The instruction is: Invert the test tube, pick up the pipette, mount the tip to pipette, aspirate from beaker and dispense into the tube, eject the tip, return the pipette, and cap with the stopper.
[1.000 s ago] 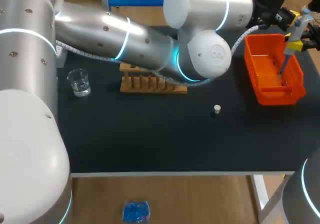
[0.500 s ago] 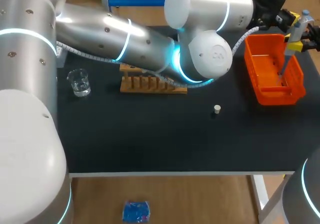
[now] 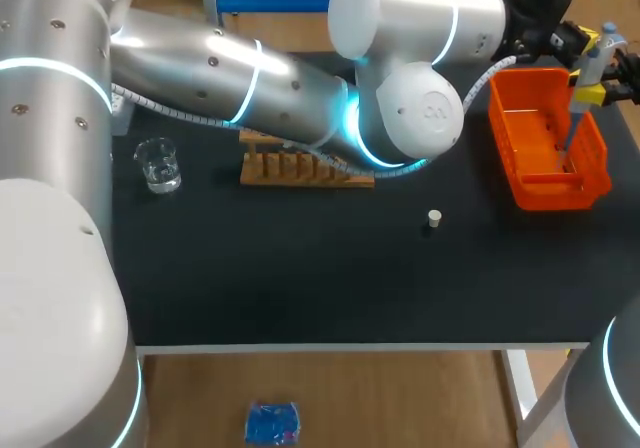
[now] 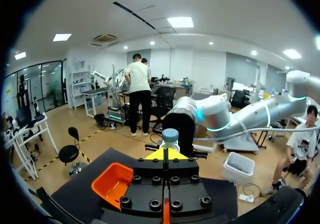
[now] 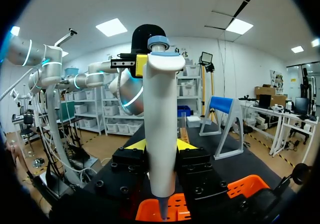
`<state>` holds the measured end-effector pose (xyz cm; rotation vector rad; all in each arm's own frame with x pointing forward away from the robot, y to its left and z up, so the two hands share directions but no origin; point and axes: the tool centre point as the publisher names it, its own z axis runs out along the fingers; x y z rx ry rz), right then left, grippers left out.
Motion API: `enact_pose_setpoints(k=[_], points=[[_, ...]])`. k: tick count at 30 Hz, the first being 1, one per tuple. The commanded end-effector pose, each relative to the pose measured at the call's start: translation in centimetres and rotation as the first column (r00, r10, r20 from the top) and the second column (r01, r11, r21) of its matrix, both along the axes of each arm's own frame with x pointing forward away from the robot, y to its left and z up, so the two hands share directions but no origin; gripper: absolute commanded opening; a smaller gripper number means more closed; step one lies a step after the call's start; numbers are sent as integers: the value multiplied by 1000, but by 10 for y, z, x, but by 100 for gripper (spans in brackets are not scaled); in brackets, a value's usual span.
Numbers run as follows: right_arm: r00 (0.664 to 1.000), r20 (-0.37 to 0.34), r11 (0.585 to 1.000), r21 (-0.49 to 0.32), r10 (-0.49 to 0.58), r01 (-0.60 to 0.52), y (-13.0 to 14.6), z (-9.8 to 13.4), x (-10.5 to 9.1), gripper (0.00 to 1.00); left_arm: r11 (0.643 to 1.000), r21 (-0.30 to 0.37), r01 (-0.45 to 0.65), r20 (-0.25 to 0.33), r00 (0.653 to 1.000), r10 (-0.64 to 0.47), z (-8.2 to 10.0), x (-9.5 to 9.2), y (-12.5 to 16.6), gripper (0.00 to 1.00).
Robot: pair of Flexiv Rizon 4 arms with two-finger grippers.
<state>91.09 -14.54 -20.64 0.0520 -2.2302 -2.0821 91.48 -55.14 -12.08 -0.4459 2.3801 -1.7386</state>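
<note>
**Pipette upright over the bin, left gripper at its head**

The pipette [image 3: 588, 73] is clamped by the right gripper [image 5: 161, 146], long axis near vertical, with its point down inside the orange bin [image 3: 545, 190] at the table's [image 3: 300, 268] 2 o'clock. In the head view the left gripper [image 3: 573, 34], fingers pressed together on nothing, is seen just beside the pipette's head at its 9 o'clock, so it is judged nearer for ejecting the tip.

- A laboratory bench worked by robots: a silver robot arm [image 3: 250, 78] stretches over a black table [image 3: 300, 278].
- Lab ware stands on it: a glass beaker [image 3: 158, 163], a wooden test tube rack [image 3: 300, 168] and a small stopper [image 3: 434, 218].
- A pipette [image 3: 590, 68] is upright over an orange bin [image 3: 545, 138].
</note>
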Motion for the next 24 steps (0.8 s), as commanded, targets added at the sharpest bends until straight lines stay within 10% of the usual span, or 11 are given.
enact_pose_setpoints(k=[1, 24], points=[[1000, 1, 1000, -1, 6, -6, 0, 5, 3, 0, 995, -80, 64, 7, 998, -64, -13, 4, -4, 0], [1000, 1, 1000, -1, 6, -6, 0, 5, 3, 0, 995, -72, 72, -7, 997, -73, -23, 5, -8, 0]])
